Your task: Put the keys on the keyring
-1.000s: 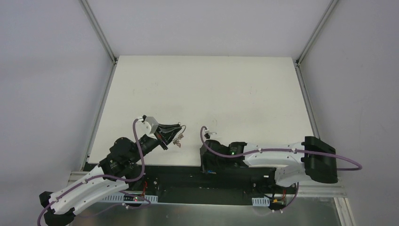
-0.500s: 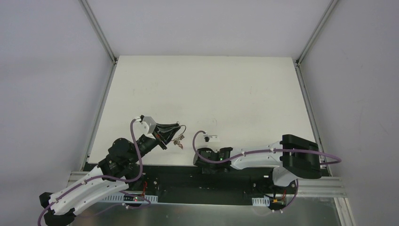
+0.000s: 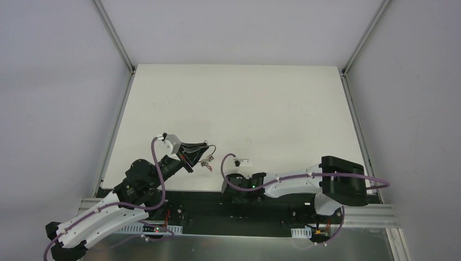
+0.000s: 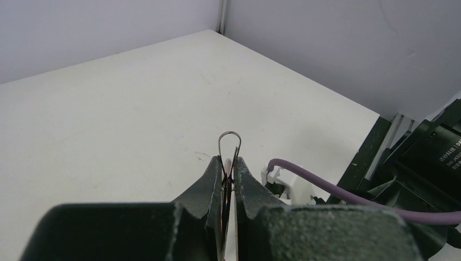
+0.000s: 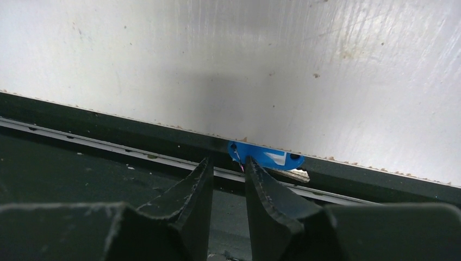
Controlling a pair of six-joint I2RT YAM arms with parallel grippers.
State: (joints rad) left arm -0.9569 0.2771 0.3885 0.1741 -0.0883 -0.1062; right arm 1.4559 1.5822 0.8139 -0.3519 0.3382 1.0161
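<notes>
The top view looks down from behind both arms over the whole surface (image 3: 239, 103). Past the left pincer (image 4: 228, 164), one wrist view skims that surface toward a far corner; past the right pincer (image 5: 228, 163), the other hugs its near edge.

The left arm (image 3: 103, 217) is reaching up and to the right from its base, elbow bent, wrist raised. The left gripper (image 4: 229, 163) is pointing forward, its jaws pinching almost together on the keyring (image 4: 230, 132). The right arm (image 3: 293, 182) is lying low, stretching leftward from its base. The right gripper (image 5: 227, 163) is tilting steeply downward, its two dark fingers (image 5: 195, 187) standing slightly apart
</notes>
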